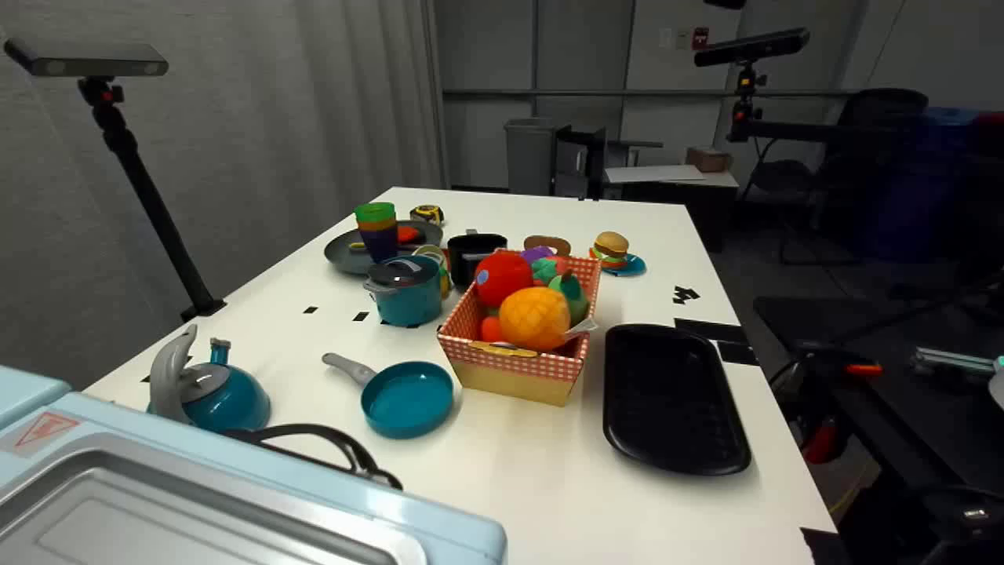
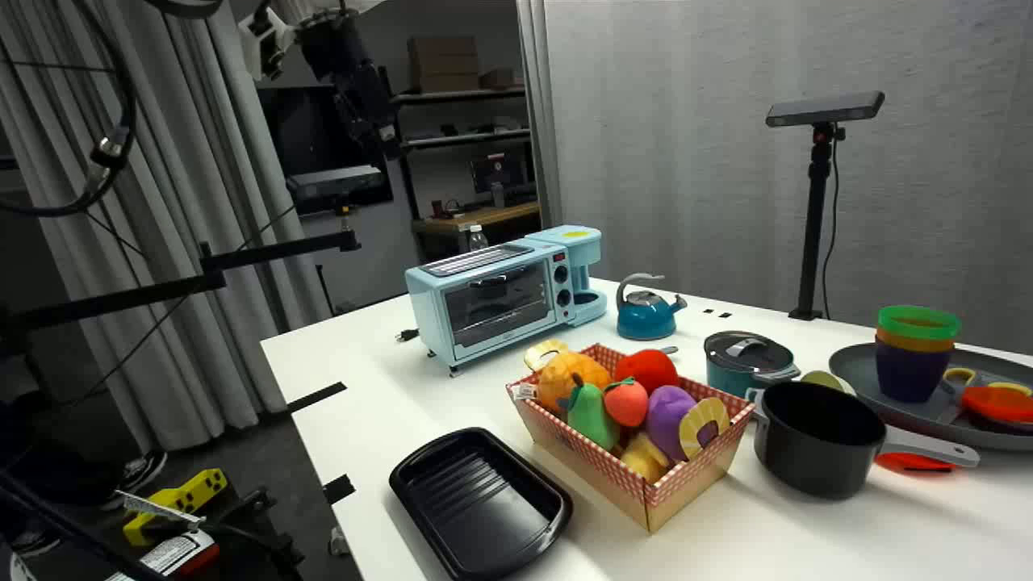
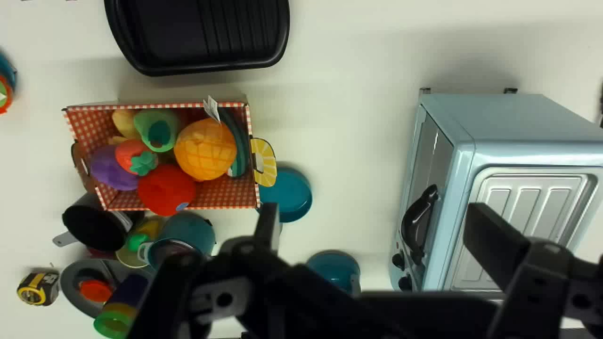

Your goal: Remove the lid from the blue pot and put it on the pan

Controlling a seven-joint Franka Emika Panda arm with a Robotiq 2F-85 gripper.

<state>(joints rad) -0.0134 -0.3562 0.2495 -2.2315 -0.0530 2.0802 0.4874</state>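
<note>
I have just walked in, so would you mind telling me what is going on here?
The job is to move the lid from the blue pot onto the pan. The robot's tool hangs open over the table, holding nothing. The lid is on the blue pot, and the pan lies beside the checked basket with no lid on it.

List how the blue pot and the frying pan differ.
The blue pot wears a dark lid; the pan is uncovered. The blue pot is deep, the pan shallow. The blue pot shows a short side handle; the pan has a long handle. Both are teal and stand on the white table.
</note>
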